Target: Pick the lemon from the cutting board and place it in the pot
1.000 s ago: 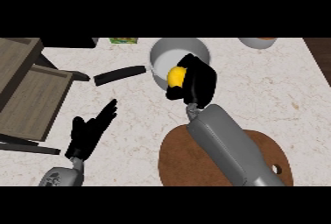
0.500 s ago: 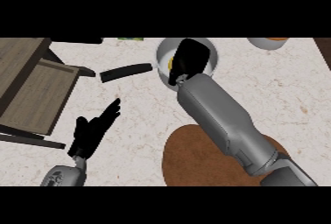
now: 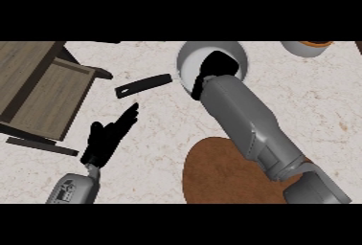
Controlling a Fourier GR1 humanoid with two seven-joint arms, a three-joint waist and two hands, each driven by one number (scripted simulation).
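The grey pot (image 3: 185,61) stands at the back of the counter, its black handle (image 3: 143,85) pointing left. My right hand (image 3: 216,64) reaches down inside the pot, seen from behind the wrist, and my forearm (image 3: 244,119) covers much of the pot's opening. No lemon shows anywhere; it is hidden by the hand or the pot wall. The round brown cutting board (image 3: 216,179) lies at the front, partly under my right forearm, with nothing visible on it. My left hand (image 3: 106,136) rests open on the counter at the front left, fingers straight and pointing away.
A wooden crate (image 3: 42,91) fills the left side, with a dark strip (image 3: 42,146) lying in front of it. A grey bowl (image 3: 304,48) with something orange in it sits at the back right.
My right hand has moved further forward and down into the pot. The yellow lemon that showed in its grip before is no longer visible. The left hand has stayed put.
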